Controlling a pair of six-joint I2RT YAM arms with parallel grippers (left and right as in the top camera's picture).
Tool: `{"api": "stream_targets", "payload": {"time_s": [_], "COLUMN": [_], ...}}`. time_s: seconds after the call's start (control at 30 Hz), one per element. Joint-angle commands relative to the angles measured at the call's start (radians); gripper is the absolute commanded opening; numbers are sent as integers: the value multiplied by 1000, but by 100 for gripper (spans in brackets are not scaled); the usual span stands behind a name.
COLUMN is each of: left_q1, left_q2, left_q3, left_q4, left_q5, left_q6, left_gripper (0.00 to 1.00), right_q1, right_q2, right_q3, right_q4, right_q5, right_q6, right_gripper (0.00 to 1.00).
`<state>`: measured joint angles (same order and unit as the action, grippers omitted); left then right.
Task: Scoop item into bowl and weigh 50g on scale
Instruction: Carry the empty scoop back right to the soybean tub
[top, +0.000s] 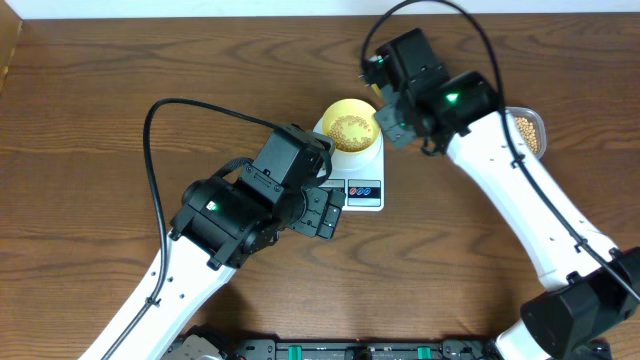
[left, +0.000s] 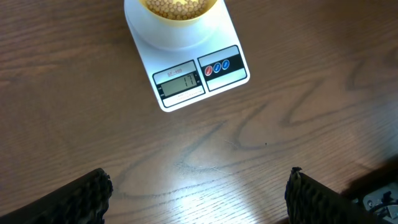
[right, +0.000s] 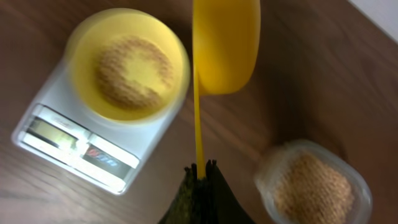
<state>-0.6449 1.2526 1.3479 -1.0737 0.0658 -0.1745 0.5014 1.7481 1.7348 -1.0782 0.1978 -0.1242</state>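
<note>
The pale-yellow bowl (top: 350, 125) stands on the white scale (top: 365, 195) and holds a heap of tan beans (right: 134, 71). The scale's display (left: 180, 83) is lit, and the bowl's rim (left: 180, 14) shows at the top of the left wrist view. My right gripper (right: 200, 168) is shut on the thin handle of a bright yellow scoop (right: 225, 43). The scoop hangs just right of the bowl (right: 81, 68), and no beans show in it. My left gripper (left: 199, 190) stands wide open over bare table in front of the scale (left: 236, 74), holding nothing.
A clear plastic tub (right: 314, 186) of beans sits on the table to the right of the scale, partly hidden under my right arm (top: 510, 190) in the overhead view. My left arm (top: 230, 215) lies across the table's front left.
</note>
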Motion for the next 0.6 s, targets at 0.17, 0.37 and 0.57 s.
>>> {"api": "stream_targets", "payload": {"time_s": [0.17,0.37,0.57], "left_q1": [4,4,4], "left_q2": [-13,-13,-13], "left_q3": [32,32,32], "left_q4": [-3,-3,-3], "left_q5": [1,1,1], "left_q6": [21,21,21], "left_gripper": [92,92,92], "right_q1": [-164,-283,-354], "right_q2": [2,3,3], "right_q3": [58,58,50], "right_q4": [-192,-303,-334], "right_q5": [141,140,140], "right_q6": [245,351,434], "right_gripper": [1,1,1]}}
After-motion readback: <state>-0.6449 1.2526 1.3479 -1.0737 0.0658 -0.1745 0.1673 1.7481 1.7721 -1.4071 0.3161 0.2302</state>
